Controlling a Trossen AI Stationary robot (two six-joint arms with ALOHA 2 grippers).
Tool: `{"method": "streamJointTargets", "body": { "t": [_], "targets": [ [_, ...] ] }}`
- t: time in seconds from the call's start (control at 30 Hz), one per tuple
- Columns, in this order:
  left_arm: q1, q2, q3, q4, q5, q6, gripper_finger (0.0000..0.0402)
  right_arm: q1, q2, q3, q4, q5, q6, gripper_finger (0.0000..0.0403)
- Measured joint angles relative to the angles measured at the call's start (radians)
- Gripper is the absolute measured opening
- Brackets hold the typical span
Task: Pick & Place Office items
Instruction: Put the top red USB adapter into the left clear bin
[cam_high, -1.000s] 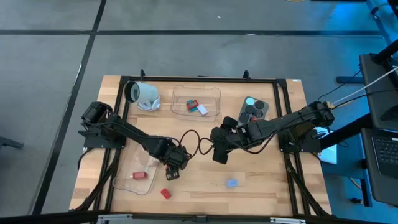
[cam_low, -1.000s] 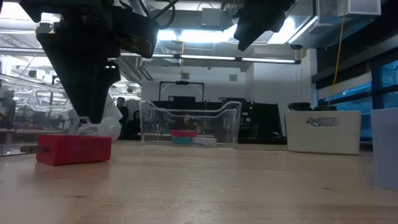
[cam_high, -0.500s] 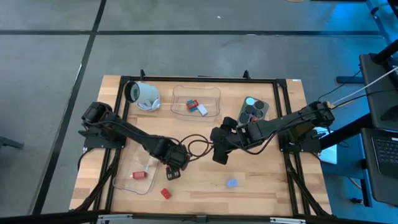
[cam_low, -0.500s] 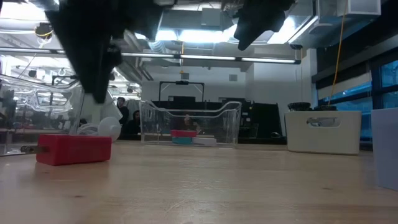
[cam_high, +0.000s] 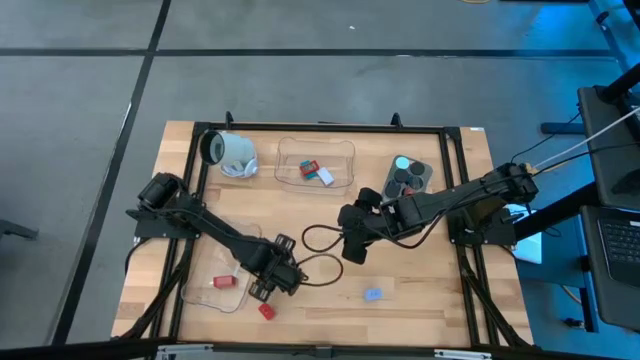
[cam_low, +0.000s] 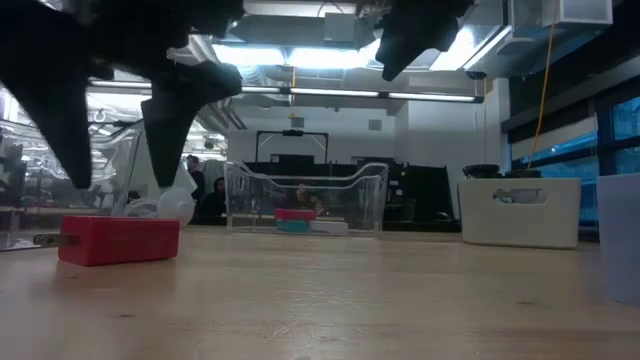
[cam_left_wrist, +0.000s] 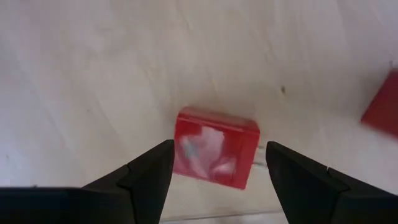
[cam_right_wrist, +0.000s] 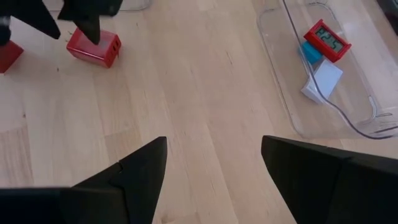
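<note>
Red and blocky, the charger-like piece (cam_left_wrist: 214, 148) lies flat on the wooden table (cam_high: 420, 285) near the front edge, just outside the near clear tray (cam_high: 200, 295), and the left gripper (cam_high: 268, 293) hangs directly above it with its two dark fingers (cam_left_wrist: 149, 171) spread wide, one on each side of the block and neither touching it; in the low view the same fingers stand apart over the red block (cam_low: 118, 241), their tips above its top face. A second red piece (cam_high: 222, 282) rests inside that near tray. The right gripper (cam_high: 352, 250) is held up over the middle of the table, well apart from the left one, its fingers (cam_right_wrist: 140, 168) parted with nothing between them and only bare wood below. The far clear tray (cam_high: 345, 175) holds a red clock-like piece (cam_right_wrist: 328, 40), a teal block (cam_right_wrist: 309, 51) and a pale lavender piece (cam_right_wrist: 323, 81) close together. A small blue piece (cam_high: 373, 295) lies alone on the wood toward the front. Black round knobs (cam_high: 405, 180) sit in a light holder at the right rear, and a white mug (cam_high: 232, 153) lies tipped on its side at the left rear
</note>
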Motion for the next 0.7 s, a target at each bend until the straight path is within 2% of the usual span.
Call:
{"method": "streamJointTargets", "body": {
  "t": [0.2,0.5,0.7],
  "targets": [
    [-0.014,0.022,0.000,0.003,0.002,0.125,0.0252,0.000,0.000,0.000,0.001,0.000,0.000,0.0265],
    [-0.011,0.019,-0.005,0.003,0.019,0.134,0.0253,0.000,0.000,0.000,0.001,0.000,0.000,0.0265],
    [-0.011,0.019,-0.005,0.005,0.021,0.125,0.0292,0.000,0.000,0.000,0.001,0.000,0.000,0.0265]
  ]
}}
